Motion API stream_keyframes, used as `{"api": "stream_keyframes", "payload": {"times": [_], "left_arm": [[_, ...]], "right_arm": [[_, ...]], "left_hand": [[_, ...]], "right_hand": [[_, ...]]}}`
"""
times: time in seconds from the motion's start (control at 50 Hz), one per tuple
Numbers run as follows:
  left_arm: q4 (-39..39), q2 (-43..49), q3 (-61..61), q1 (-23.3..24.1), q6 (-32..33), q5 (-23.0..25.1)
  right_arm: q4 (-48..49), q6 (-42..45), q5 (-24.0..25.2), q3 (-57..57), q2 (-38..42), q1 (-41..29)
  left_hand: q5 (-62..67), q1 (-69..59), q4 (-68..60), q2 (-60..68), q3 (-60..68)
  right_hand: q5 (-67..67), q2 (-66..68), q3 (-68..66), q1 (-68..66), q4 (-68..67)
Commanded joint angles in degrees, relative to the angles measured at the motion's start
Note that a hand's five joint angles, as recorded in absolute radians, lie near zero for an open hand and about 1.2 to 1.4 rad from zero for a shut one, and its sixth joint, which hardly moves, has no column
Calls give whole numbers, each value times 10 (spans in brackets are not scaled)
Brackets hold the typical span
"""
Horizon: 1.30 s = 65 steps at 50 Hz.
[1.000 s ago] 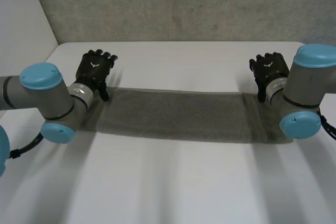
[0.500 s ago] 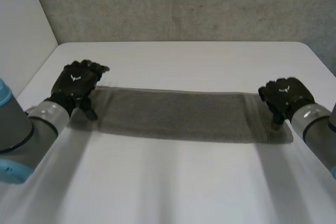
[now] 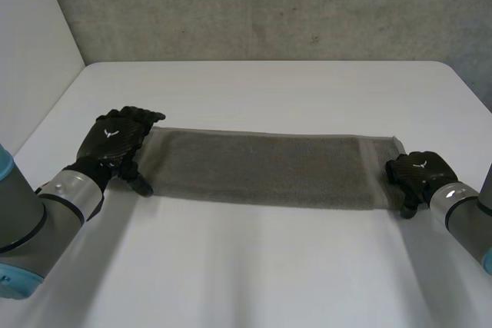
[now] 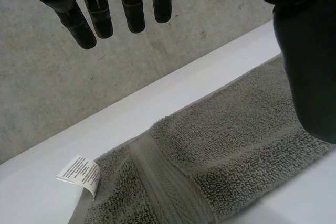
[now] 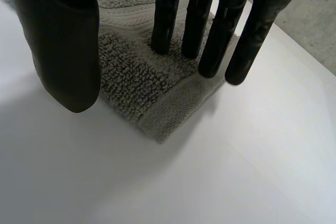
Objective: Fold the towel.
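A grey terry towel (image 3: 265, 168) lies flat in a long strip. My left hand (image 3: 115, 137) hangs open at one end; my right hand (image 3: 419, 174) presses the other with straight fingers.

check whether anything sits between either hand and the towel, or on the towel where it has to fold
Nothing visible does. The left hand is open over the left end of the towel, near its white label. The right hand has straight fingers resting on a corner of the right end. Nothing lies on the flat towel.
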<state>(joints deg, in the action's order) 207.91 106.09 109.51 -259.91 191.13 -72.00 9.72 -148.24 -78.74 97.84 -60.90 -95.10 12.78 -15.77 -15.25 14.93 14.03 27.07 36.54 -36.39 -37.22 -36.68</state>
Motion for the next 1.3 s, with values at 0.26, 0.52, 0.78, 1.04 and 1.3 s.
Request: {"api": "stream_keyframes", "payload": {"times": [0.26,0.52,0.78,1.04,1.3], "left_arm": [[14,-10,13,-1,0,0],[14,-31,18,-1,0,-2],[14,-64,3,1,-6,-3],[14,-62,-47,28,-5,-9],[14,-25,-76,98,-5,-43]], "right_arm": [[17,9,-26,-26,13,33],[-16,195,-64,-118,-5,161],[-23,146,-103,-195,-72,-31],[-16,150,-51,-274,39,-337],[-17,190,-88,-285,118,-388]], "left_hand": [[-119,49,44,-40,-31],[-121,51,45,-42,-33],[-122,52,47,-44,-35],[-117,47,42,-39,-30],[-117,47,42,-39,-30]], "right_hand": [[429,435,-436,-428,-433],[429,435,-436,-428,-433],[429,435,-436,-428,-433],[429,435,-436,-428,-433],[-271,-265,264,272,267]]}}
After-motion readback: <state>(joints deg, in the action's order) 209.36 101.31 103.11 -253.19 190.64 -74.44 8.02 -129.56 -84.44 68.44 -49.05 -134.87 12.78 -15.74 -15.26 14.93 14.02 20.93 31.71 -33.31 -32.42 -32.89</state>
